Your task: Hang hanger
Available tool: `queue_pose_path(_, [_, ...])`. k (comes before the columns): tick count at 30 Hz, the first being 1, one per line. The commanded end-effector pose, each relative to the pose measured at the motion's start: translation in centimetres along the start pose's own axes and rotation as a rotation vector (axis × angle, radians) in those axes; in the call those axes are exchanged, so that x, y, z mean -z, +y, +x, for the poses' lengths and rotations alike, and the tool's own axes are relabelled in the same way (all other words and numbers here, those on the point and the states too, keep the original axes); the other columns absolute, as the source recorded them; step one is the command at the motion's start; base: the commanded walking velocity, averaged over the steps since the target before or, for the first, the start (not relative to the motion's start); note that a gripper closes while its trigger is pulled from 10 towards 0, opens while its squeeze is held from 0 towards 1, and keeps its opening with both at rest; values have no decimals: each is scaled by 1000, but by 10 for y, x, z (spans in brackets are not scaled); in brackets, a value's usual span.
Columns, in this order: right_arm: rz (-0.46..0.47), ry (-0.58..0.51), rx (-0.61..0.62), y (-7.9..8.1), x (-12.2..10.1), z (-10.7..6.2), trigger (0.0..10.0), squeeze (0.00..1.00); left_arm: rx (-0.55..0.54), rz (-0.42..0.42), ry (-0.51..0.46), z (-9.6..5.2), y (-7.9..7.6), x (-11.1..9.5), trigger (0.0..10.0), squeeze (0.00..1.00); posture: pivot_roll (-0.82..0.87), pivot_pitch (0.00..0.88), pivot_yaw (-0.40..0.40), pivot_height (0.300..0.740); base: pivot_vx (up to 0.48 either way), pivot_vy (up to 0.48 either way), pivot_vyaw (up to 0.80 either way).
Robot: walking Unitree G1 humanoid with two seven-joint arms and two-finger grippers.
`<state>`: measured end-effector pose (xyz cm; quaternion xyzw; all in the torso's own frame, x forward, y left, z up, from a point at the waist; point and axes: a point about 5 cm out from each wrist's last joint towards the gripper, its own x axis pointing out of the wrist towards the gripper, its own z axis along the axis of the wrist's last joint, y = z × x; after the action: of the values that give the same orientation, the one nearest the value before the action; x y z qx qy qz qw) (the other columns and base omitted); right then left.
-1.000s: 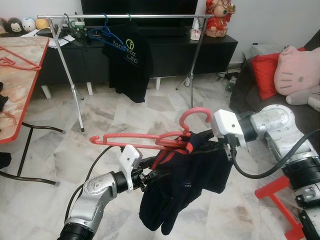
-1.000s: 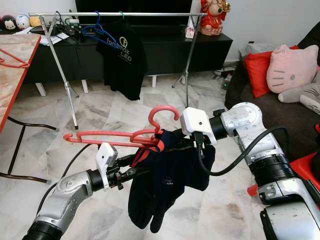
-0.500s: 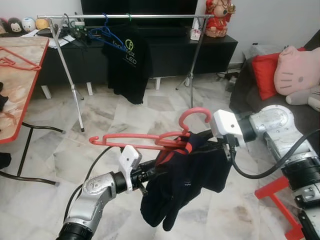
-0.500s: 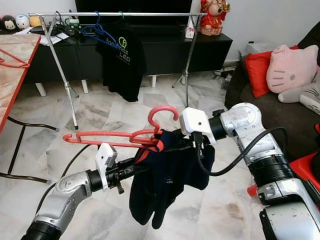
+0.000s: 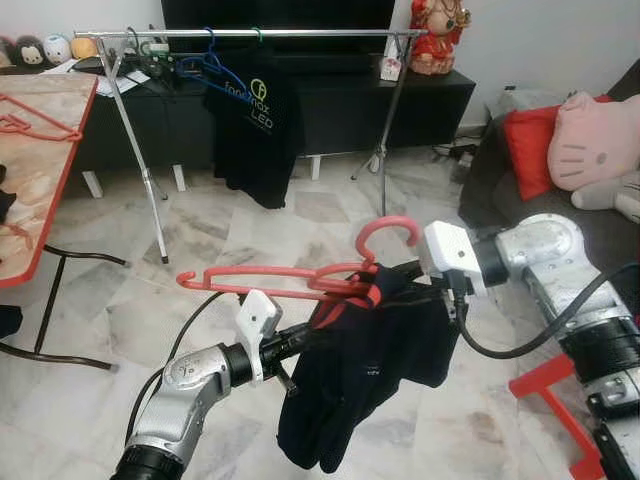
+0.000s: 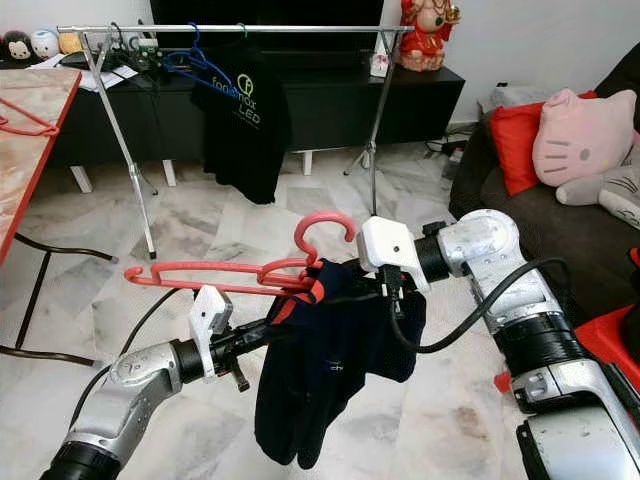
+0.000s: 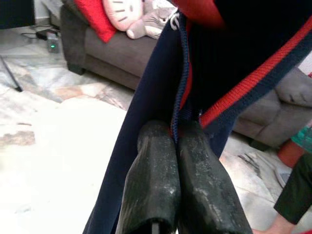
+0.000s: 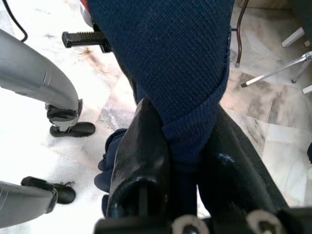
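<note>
With both the left gripper [image 7: 175, 141] and right gripper [image 8: 183, 146] clamped on the garment [image 5: 370, 370], work the garment's loose side over the hanger's bare left end.

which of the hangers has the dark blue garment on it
The red hanger held in front of the robot, carrying the dark blue garment with red trim. The blue hanger on the rail is bare; the red one on the table is too.

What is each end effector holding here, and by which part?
Both pinch the navy garment draped on the red hanger: the left end effector at its red-trimmed edge, the right end effector on a bunched fold of fabric.
</note>
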<state>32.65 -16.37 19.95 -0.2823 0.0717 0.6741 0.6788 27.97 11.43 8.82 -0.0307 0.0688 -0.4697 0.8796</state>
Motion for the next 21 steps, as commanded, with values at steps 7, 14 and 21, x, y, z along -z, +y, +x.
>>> queue_pose_path(7, [78,107,34,12,31,-14,0,0,-254,83,113,-24,28,8,0,0,-66,0,-114,740,0,0,0])
queue_pose_path(14, [146,138,70,19,48,-20,0,0,-408,84,164,-43,43,14,0,0,-58,0,-111,740,0,0,0])
queue_pose_path(21, [186,189,112,24,62,-34,0,0,-647,41,226,-60,63,23,0,0,-65,0,-105,740,0,0,0])
